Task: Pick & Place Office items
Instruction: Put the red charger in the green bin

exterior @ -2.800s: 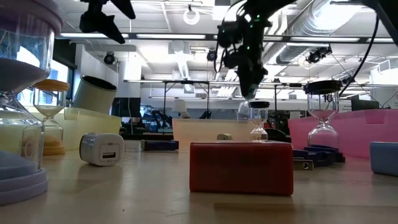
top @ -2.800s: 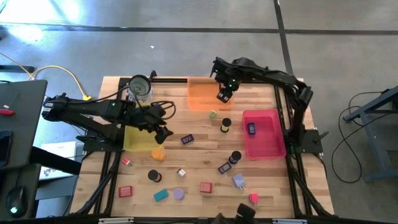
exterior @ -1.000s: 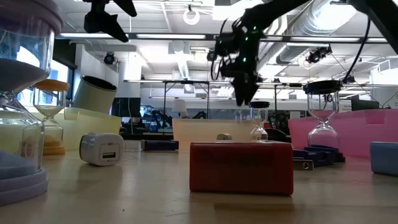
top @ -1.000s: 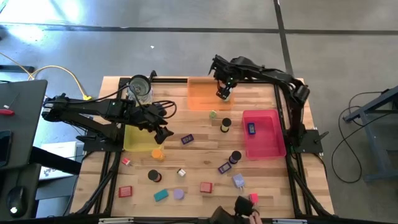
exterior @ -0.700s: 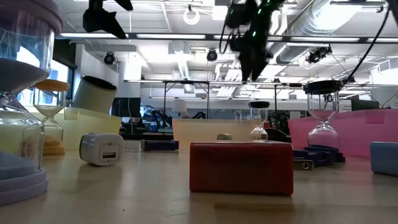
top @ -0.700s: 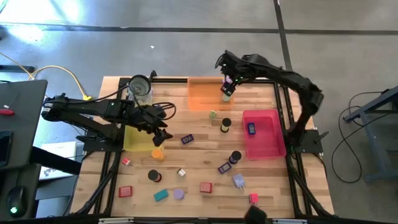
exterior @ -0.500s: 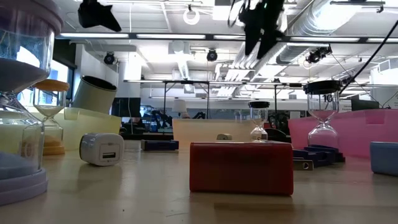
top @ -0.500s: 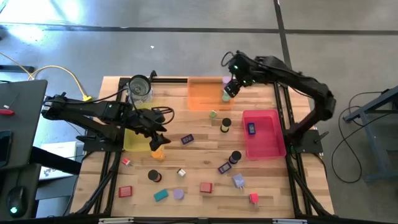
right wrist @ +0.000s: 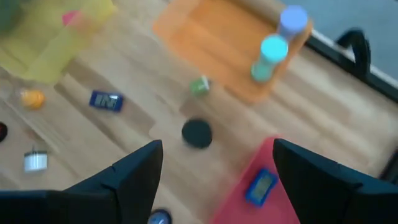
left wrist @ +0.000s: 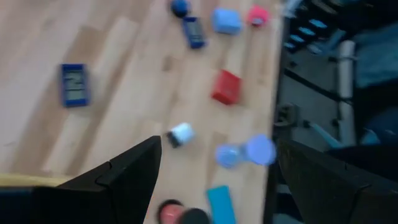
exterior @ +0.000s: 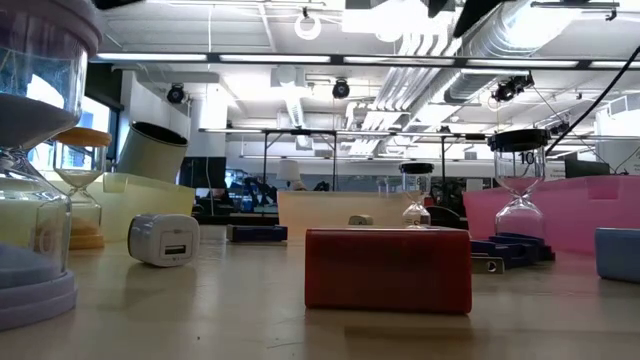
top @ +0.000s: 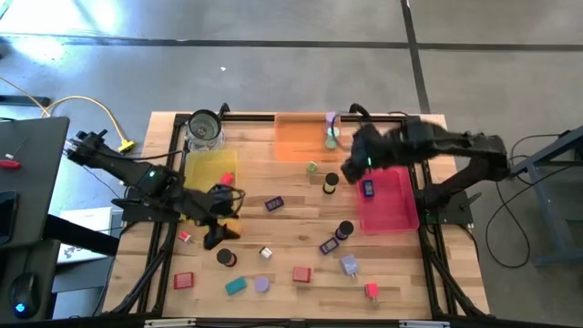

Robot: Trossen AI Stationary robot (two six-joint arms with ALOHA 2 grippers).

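Small office items lie scattered on the wooden table: a dark-blue block point(top: 274, 203), a black cylinder point(top: 330, 182), a red block point(top: 301, 272), a teal block point(top: 236, 286) and a lavender piece point(top: 350, 265). My left gripper point(top: 216, 237) is open and empty above an orange cylinder point(top: 230, 229), near another black cylinder point(top: 225, 259). Its wrist view point(left wrist: 217, 143) looks down on the red block point(left wrist: 226, 87) and a white piece point(left wrist: 181, 132). My right gripper point(top: 351, 169) is open and empty, high between the orange tray point(top: 296, 146) and the pink tray point(top: 392, 214); it also shows in its wrist view point(right wrist: 217, 143).
A teal-and-lavender piece point(top: 330, 133) sits in the orange tray. A dark-blue block point(top: 368, 189) lies in the pink tray. The yellow tray point(top: 205, 169) holds a red piece point(top: 228, 179). A glass jar point(top: 205, 128) stands at the far left corner.
My right gripper has risen from the orange tray and gone toward the near right, over the gap beside the pink tray; the teal-and-lavender piece stays in the orange tray. My left gripper has gone from the yellow tray toward the near edge, over the orange cylinder.
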